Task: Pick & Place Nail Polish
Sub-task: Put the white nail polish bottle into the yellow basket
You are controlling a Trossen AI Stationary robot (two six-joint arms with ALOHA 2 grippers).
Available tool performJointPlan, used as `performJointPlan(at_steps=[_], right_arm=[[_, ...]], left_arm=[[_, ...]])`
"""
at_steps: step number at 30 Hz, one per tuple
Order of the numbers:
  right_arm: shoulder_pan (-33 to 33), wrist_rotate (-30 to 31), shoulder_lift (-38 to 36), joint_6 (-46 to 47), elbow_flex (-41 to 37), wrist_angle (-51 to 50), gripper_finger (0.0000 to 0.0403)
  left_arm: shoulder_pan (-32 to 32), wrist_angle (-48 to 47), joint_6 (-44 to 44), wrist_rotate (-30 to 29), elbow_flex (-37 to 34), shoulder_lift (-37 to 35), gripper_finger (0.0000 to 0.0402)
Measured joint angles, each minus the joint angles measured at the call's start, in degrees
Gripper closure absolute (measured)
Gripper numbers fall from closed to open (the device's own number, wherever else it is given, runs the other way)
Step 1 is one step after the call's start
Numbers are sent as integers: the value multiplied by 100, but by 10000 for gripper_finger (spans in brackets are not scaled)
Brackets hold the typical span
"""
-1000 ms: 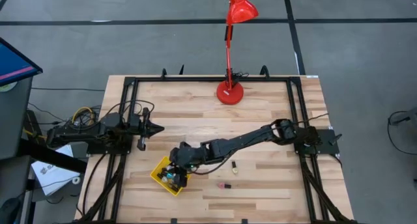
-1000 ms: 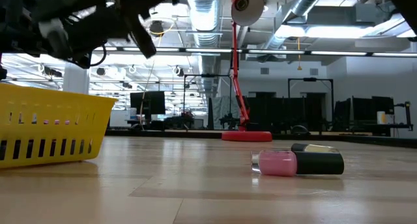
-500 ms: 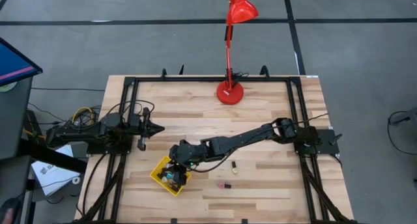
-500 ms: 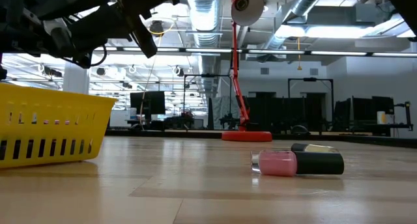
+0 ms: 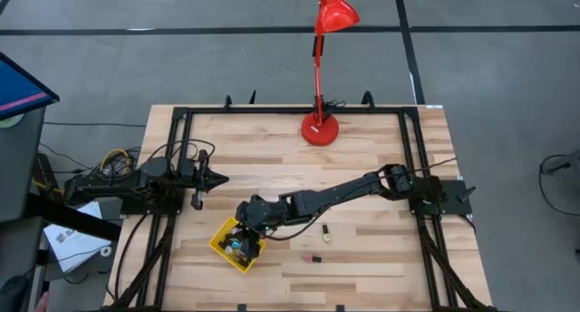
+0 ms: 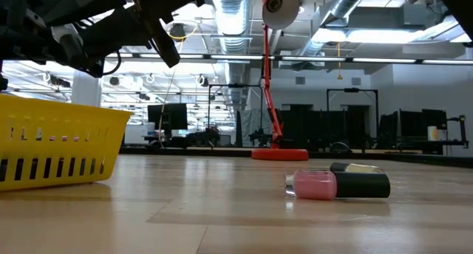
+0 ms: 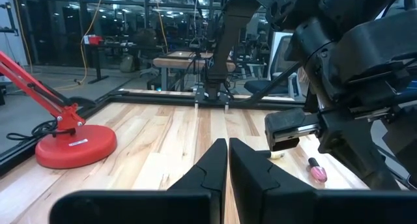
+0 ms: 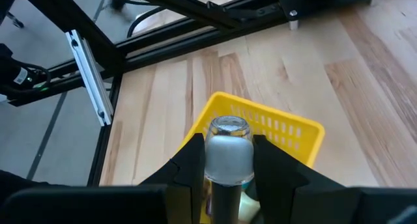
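**One Bottle Held Over the Tray, Two Left on the Surface**

One nail polish bottle (image 8: 228, 149), with silver-grey polish and a black cap, is clamped upright between the fingers (image 8: 192, 160) of the right end effector (image 5: 246, 224). The bottle is held directly above the yellow tray (image 5: 218, 241), which stands at the near left of the surface (image 5: 362, 185).

Over the last second, the right arm has been held almost still over the tray; in the last half second almost no motion is seen. The grip has not been loosened. The transport is therefore judged to be nearly complete, and the release into the tray is not yet made. A small descent followed by an opening of the fingers is expected to be required.

Several bottles (image 5: 237, 247) are already collected in the tray. Two more are left lying on their sides, to the right of the tray:

- A pink bottle (image 5: 312, 258) with a black cap, nearest the front edge.
- A pale bottle (image 5: 323, 230) with a dark cap, just beyond it.

Both have stayed where they lay. The task is judged to be well advanced, with two further cycles needed after this one.

The left end effector (image 5: 214, 178) is parked at the left of the surface, clenched and empty. The red lamp (image 5: 319, 129) at the far edge is well apart from the work.
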Motion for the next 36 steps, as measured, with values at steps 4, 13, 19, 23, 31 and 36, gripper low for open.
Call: performJointPlan(at_steps=[4, 13, 19, 23, 31, 36], right_arm=[[-2, 0, -1, -2, 0, 11, 313], [-4, 4, -2, -112, 0, 15, 313], [-20, 11, -2, -339, 0, 13, 316], [-23, 4, 142, -391, 25, 164, 316], [49, -166, 380, -168, 2, 206, 316], [68, -140, 361, -155, 13, 192, 306]], left_arm=[[-1, 8, 0, 1, 0, 0, 389], [-1, 17, 0, 1, 0, 0, 389], [-2, 33, 2, 2, 0, 0, 389], [-2, 35, 0, 2, 0, 0, 389], [0, 44, 2, 17, 0, 51, 389], [0, 57, 2, 15, 0, 94, 389]])
